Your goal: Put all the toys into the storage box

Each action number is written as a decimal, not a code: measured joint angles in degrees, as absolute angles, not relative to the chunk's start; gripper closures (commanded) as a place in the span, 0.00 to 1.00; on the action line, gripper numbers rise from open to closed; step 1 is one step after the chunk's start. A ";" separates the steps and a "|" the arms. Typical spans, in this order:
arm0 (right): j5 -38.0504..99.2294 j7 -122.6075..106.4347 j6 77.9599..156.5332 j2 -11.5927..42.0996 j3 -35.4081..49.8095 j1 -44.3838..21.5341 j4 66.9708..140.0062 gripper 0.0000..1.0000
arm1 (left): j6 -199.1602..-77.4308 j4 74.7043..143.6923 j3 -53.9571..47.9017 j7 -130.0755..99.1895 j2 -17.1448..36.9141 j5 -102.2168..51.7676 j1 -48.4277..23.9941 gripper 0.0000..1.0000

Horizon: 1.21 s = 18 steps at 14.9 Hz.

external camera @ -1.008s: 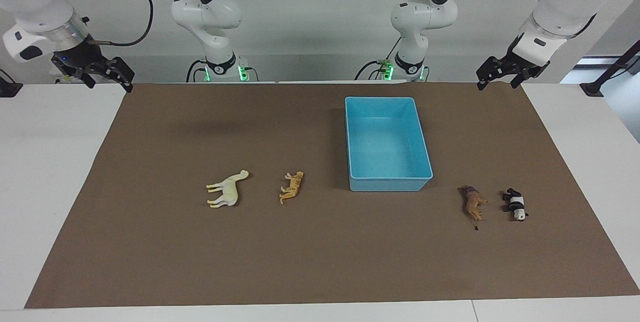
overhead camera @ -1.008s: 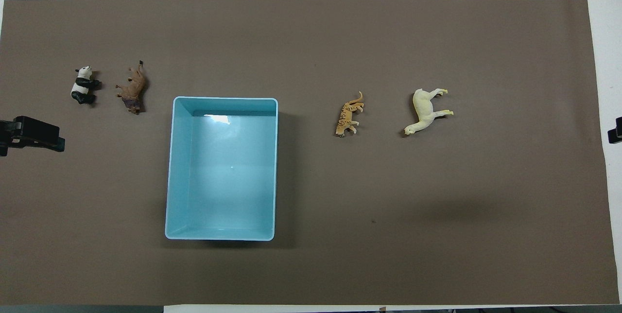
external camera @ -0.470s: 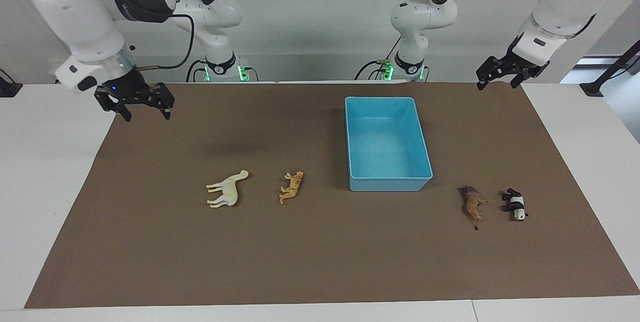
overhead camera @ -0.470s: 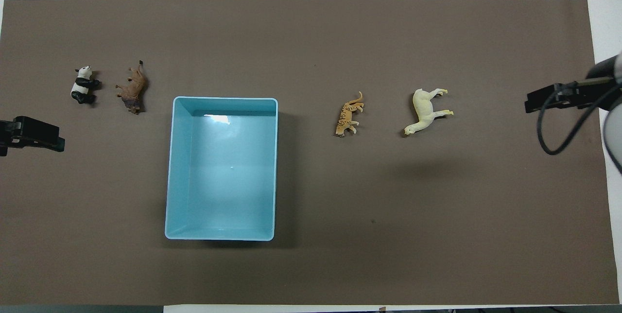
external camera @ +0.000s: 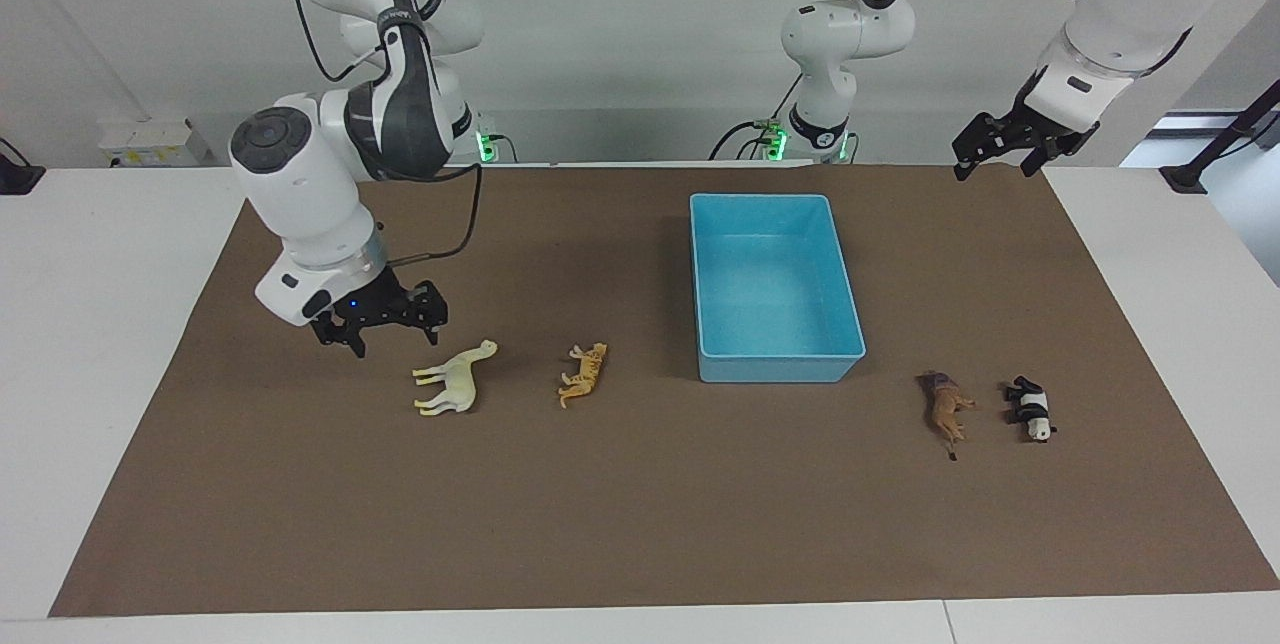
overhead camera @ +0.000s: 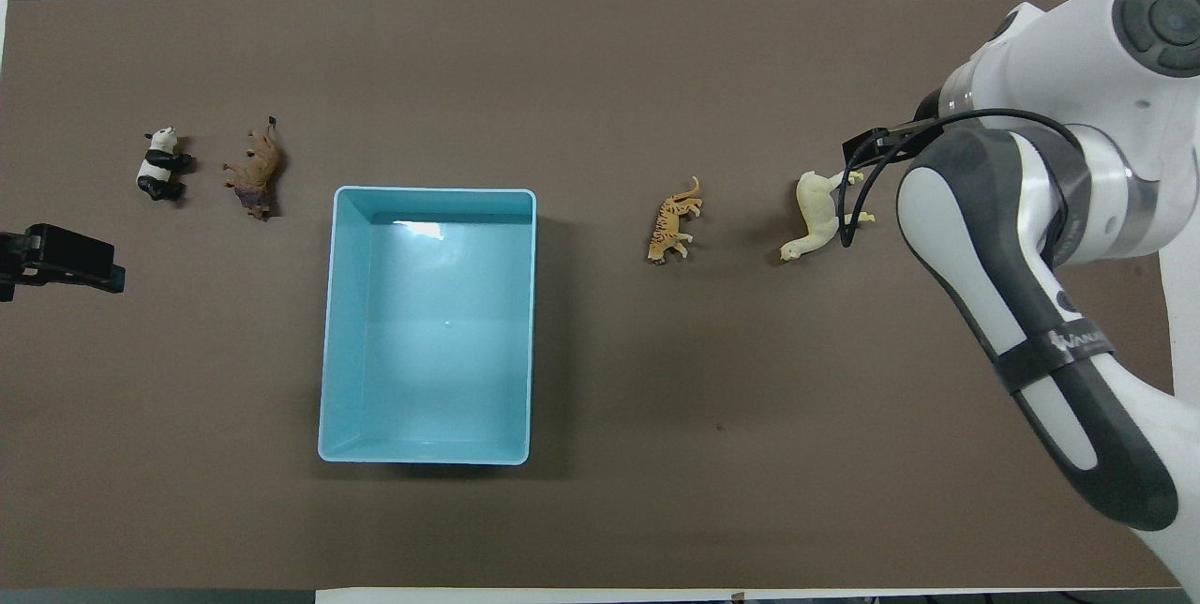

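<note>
Four toys lie on their sides on the brown mat. The cream horse (external camera: 455, 379) (overhead camera: 817, 215) and the orange tiger (external camera: 585, 374) (overhead camera: 672, 222) are toward the right arm's end. The brown lion (external camera: 946, 404) (overhead camera: 255, 174) and the panda (external camera: 1032, 409) (overhead camera: 159, 163) are toward the left arm's end. The light blue storage box (external camera: 775, 364) (overhead camera: 333, 323) stands between the two pairs with nothing in it. My right gripper (external camera: 395, 339) hangs open, well above the mat just beside the horse, not touching it. In the overhead view the arm hides part of it. My left gripper (external camera: 995, 167) (overhead camera: 61, 257) waits open over the mat's edge.
The brown mat (external camera: 640, 524) covers most of the white table (external camera: 80, 344). A black stand (external camera: 1195, 169) sits off the mat at the left arm's end. The right arm's forearm (overhead camera: 1022, 304) reaches over the mat's edge by the horse.
The right arm has swung down from the mat's edge to just beside the cream horse, its gripper still open. The left arm and all toys have not moved.
</note>
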<state>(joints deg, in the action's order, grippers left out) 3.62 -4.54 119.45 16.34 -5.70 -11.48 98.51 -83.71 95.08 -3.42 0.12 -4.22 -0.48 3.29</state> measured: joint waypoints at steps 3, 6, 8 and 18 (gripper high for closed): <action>3.33 -4.54 123.84 17.90 -5.71 -13.10 101.76 0.00 | -83.71 95.08 -3.42 0.12 -4.22 -0.48 3.29 0.00; 3.20 -4.54 127.72 19.96 -5.79 -13.31 103.46 0.00 | -83.71 95.08 -3.45 0.12 -4.22 -0.48 3.28 0.00; 3.20 -4.56 130.11 20.54 -6.11 -12.96 105.26 0.00 | -83.43 95.08 -3.41 0.12 -4.22 -0.48 3.28 0.00; 3.20 -4.56 135.10 20.61 -5.91 -14.61 110.16 0.00 | -97.66 100.66 -2.85 -0.58 -3.76 -0.28 3.64 0.00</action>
<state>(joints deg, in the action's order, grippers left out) 3.20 -4.56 135.10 20.61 -5.91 -14.61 110.16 -97.66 100.66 -2.85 -0.58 -3.76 -0.28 3.64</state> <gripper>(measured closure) 0.000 0.000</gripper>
